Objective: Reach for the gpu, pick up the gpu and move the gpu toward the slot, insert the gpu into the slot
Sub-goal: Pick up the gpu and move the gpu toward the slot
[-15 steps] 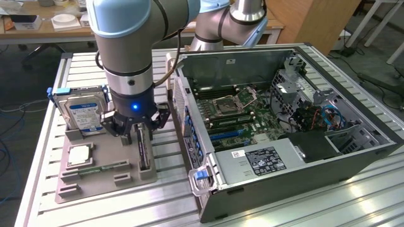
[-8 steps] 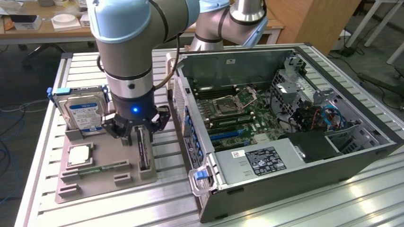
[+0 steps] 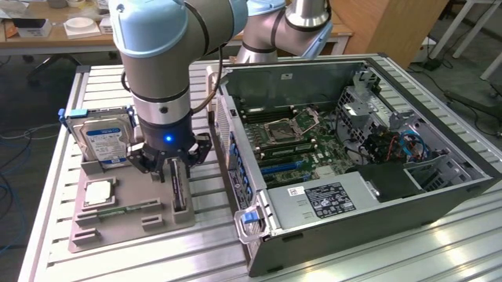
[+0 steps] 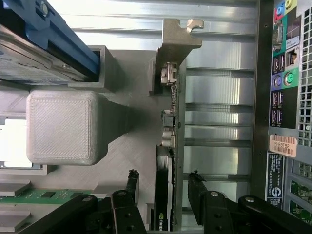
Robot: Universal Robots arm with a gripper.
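Note:
The gpu (image 3: 178, 189) stands on its long edge in a groove of a grey holder tray (image 3: 126, 226), to the exterior view's left of the open computer case. Seen edge-on in the wrist view, the gpu (image 4: 171, 122) shows its pale metal bracket (image 4: 176, 41) at one end. My gripper (image 3: 171, 169) hangs right over the card, open, and its two black fingers (image 4: 131, 179) straddle the card with a gap on each side. The slot (image 3: 283, 170) is a long blue strip on the green motherboard inside the case.
On the same tray sit a hard drive (image 3: 104, 141) with a blue-white label, a square silver chip (image 3: 98, 191) and a green memory stick (image 3: 119, 210). The case's rear wall (image 3: 235, 158) rises close beside the card. A grey printed block (image 4: 63, 126) stands next to the gripper.

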